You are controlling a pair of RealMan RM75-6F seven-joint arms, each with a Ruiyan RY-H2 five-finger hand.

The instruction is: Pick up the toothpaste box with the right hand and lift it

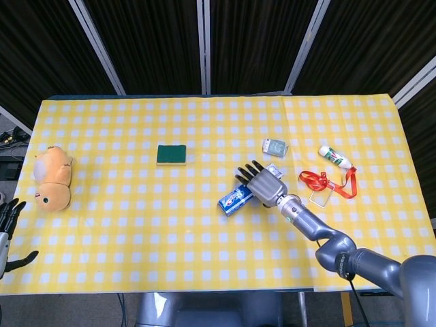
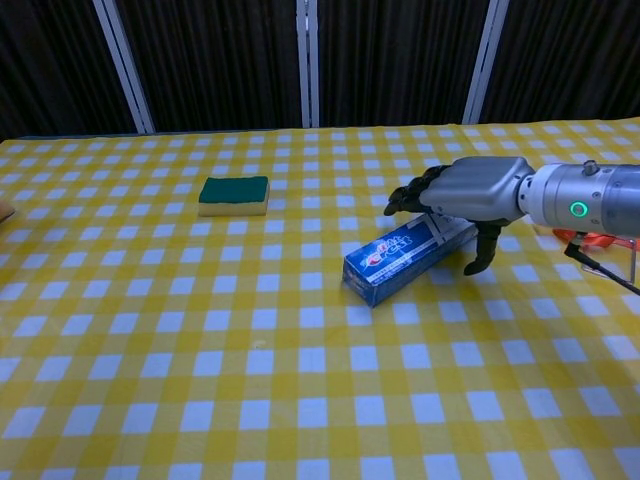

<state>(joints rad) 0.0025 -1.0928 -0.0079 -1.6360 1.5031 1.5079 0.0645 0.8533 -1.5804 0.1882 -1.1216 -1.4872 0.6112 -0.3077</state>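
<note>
— Where did the toothpaste box (image 2: 408,254) lie?

— Flat on the yellow checked tablecloth (image 1: 136,218), right of centre, angled with its near end to the left. The right hand (image 2: 462,194) was poised over its far right end, fingers (image 2: 405,195) spread above the box and thumb (image 2: 483,250) down on the near side; it gripped nothing.

— And the left hand (image 1: 8,225)?

— At the near left edge of the table, fingers apart, holding nothing, close to an orange plush toy (image 1: 52,178).

— What else was on the cloth?

— A green sponge (image 2: 234,194) lay left of centre. A small green packet (image 1: 275,146) sat just beyond the box, and a white bottle (image 1: 335,157) and red lanyard (image 1: 328,182) lay to the right.
</note>
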